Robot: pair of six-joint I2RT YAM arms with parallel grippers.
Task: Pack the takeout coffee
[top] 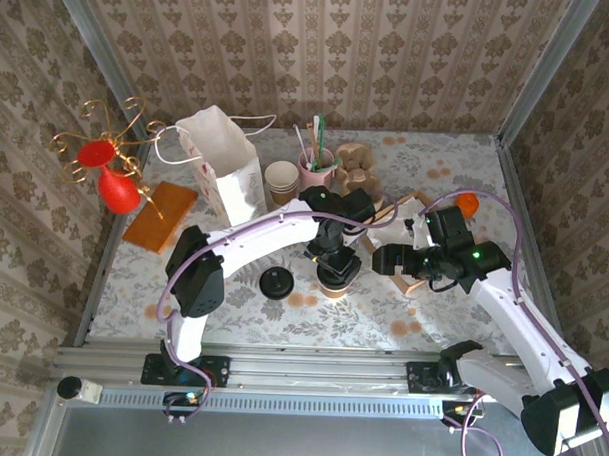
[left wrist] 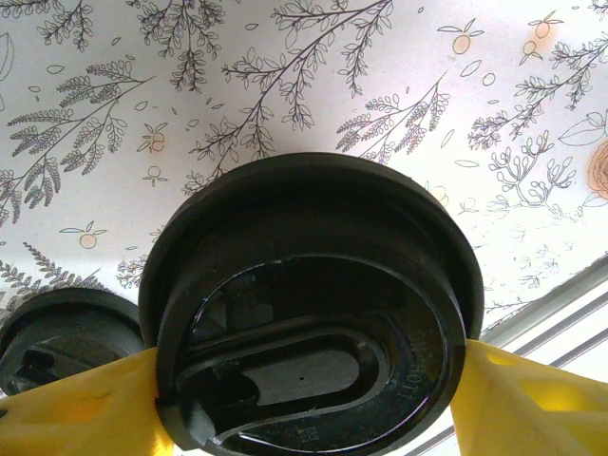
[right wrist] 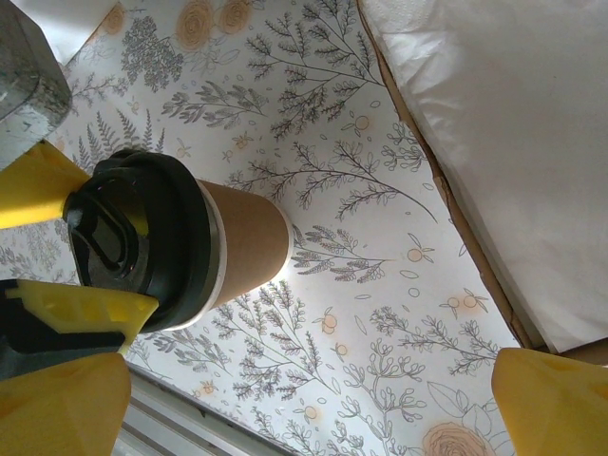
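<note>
A: Starting wide: patterned worktop [top: 232,311], and on it a white paper bag [top: 229,170], upright, mouth open, toward ten o'clock from the middle.

B: Noted. And the pincers?

A: Left pincer [top: 333,266] reaching down at the centre, pinching the takeout coffee [top: 336,282] by its black lid. Yellow fingers [left wrist: 81,404] pressed against the rim at nine and three o'clock in the left wrist view. Right pincer [top: 383,259] spread wide, holding nothing, hanging just beside the cup at three o'clock.

B: Cup on the worktop or off it?

A: Looks seated on the worktop, upright (base edge hard to judge from the right wrist view). Well apart from the bag.

B: So, by that reckoning: grasp made, lift and carry to come. How to do it well?

A: Worth keeping the cup plumb and the squeeze gentle, for fear of popping the lid off the beige cup. Better to lift slowly, straight up, clear of the right pincer. Then swing toward ten o'clock, high enough to pass over the bag's rim and handles, and lower well inside before letting go.

B: Anything small nearby?

A: Lone flat black lid [top: 276,284] at nine o'clock of the cup, near but not touching. Best left alone.
</note>
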